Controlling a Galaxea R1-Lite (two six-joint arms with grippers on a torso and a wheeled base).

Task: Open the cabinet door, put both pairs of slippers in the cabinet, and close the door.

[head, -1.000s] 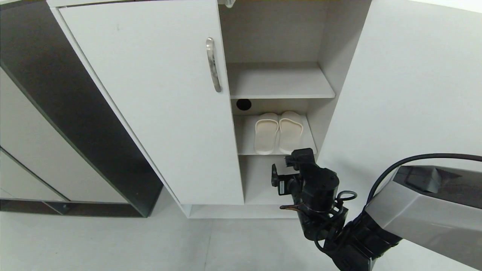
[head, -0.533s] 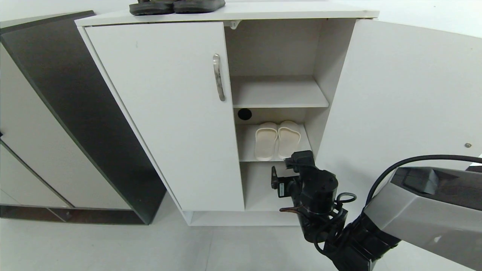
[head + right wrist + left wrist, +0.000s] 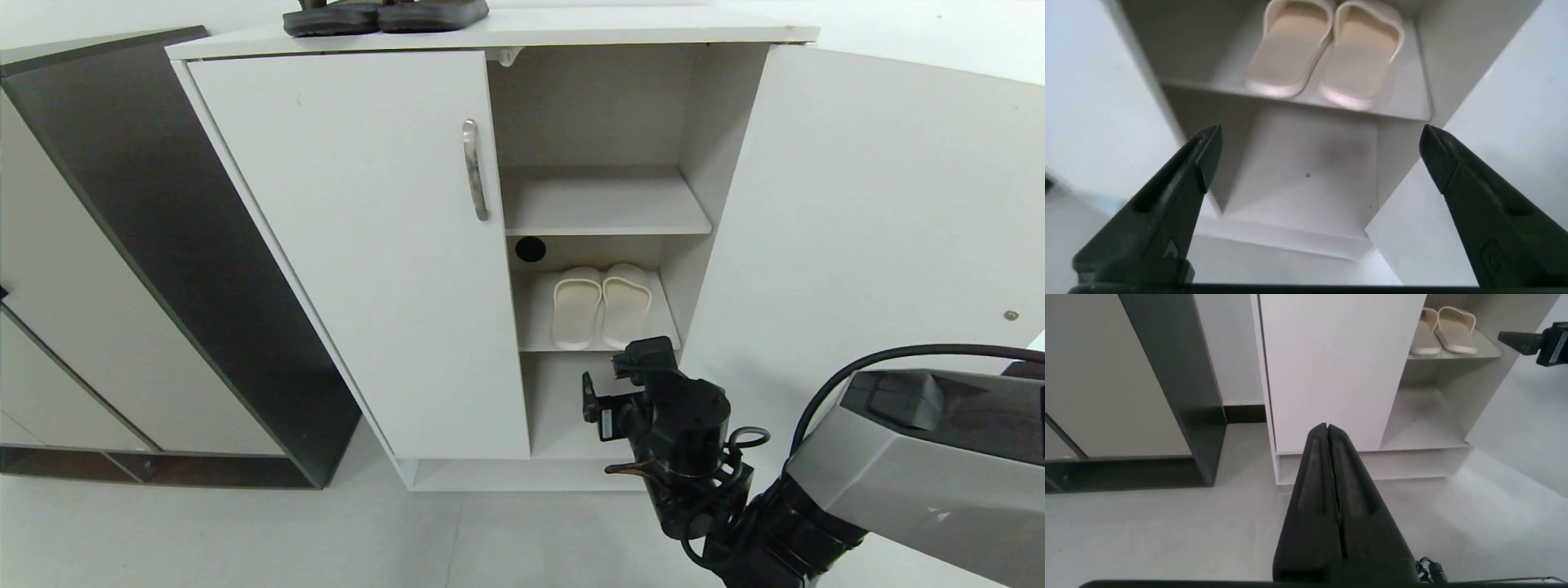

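Right hand [image 3: 1320,137] wide open, empty, near cream slippers [image 3: 1290,45]

1. The dark slippers [image 3: 384,15] on top of the cabinet [image 3: 612,34] are cut off by the head view's upper edge (their upper parts are lost).
2. The closed left door [image 3: 359,245] hides that half of the cabinet's interior.
3. The right tool [image 3: 618,377] and its arm cover part of the bottom compartment [image 3: 555,408].
4. The cream slippers [image 3: 1290,49] lose their far ends at the right wrist view's edge.
5. The open right door [image 3: 857,212] runs past the head view's right edge.
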